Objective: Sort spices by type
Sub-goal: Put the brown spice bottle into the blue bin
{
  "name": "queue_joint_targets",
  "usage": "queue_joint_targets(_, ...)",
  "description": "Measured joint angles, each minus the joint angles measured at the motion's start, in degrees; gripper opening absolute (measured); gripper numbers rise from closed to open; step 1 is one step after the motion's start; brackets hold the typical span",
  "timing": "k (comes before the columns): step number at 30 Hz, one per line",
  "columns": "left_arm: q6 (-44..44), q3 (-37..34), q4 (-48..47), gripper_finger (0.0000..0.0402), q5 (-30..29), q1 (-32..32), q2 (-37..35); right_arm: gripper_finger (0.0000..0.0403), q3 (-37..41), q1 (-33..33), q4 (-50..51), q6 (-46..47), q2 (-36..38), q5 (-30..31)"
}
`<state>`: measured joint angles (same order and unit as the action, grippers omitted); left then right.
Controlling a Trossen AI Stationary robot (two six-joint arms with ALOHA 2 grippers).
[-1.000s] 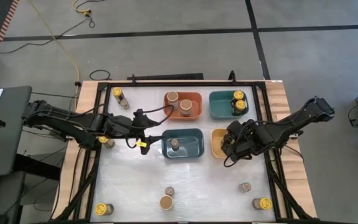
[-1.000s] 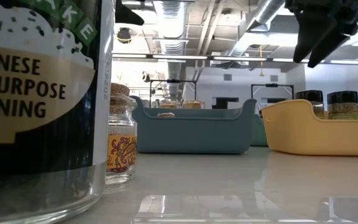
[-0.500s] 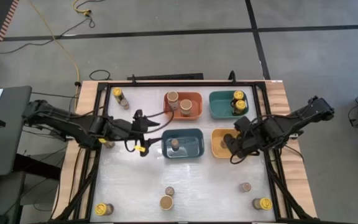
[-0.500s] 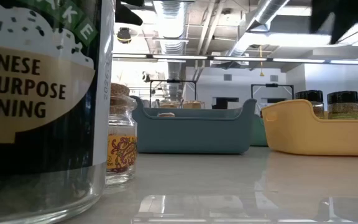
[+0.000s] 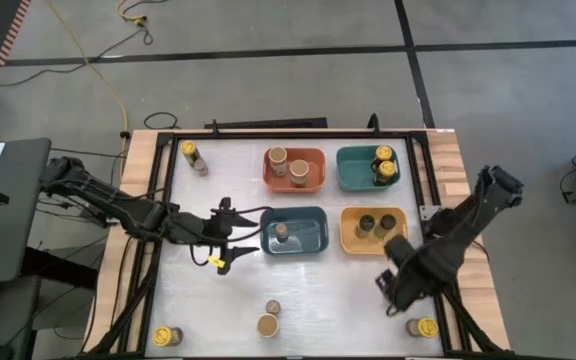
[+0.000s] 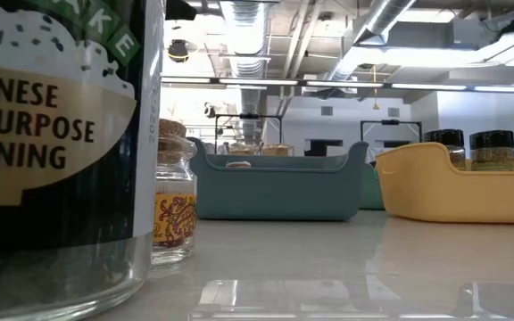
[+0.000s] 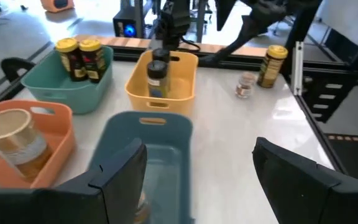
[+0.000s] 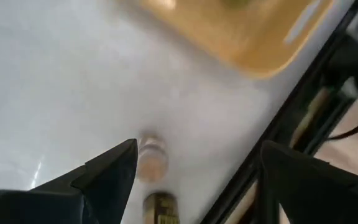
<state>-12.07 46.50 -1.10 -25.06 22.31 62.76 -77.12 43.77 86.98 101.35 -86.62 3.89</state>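
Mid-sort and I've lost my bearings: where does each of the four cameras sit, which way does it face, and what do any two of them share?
High view: above the table, looking straight down; both arms show, left gripper beside the blue bin, right gripper near the front right.
Low view: at table-top height, looking level across; a big jar fills its left; the arms barely show at the top.
Left wrist view: behind the left arm's open fingers, facing the bins.
Right wrist view: looking down past the right arm's open fingers at two jars.
Shared: the yellow bin appears in all four.

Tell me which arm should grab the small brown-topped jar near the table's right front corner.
Right, probably. The right gripper hovers open above the small brown-topped jar, beside the yellow-lidded jar. The left gripper sits far off by the blue-grey plastic bin.
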Motion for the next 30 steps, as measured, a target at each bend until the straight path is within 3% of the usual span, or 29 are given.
queue_joint_targets(9, -1.3, 0.0, -0.8, 0.0281, 0.0, 3.0, 0.0, 0.0365, 2.9, 4.8, -13.1, 3.7, -9.2, -3.0)
queue_joint_targets(22, -5.4, 0.0, -0.9, 0.0281, 0.0, 6.0, 0.0, 0.0361, 15.7, 8.8, -31.3, 11.6, -8.2, -5.5)
queue_joint_targets(30, -7.5, 0.0, -1.0, 0.0281, 0.0, 6.2, 0.0, 0.0308, 18.3, 7.5, -33.2, 12.4, -8.3, -5.0)
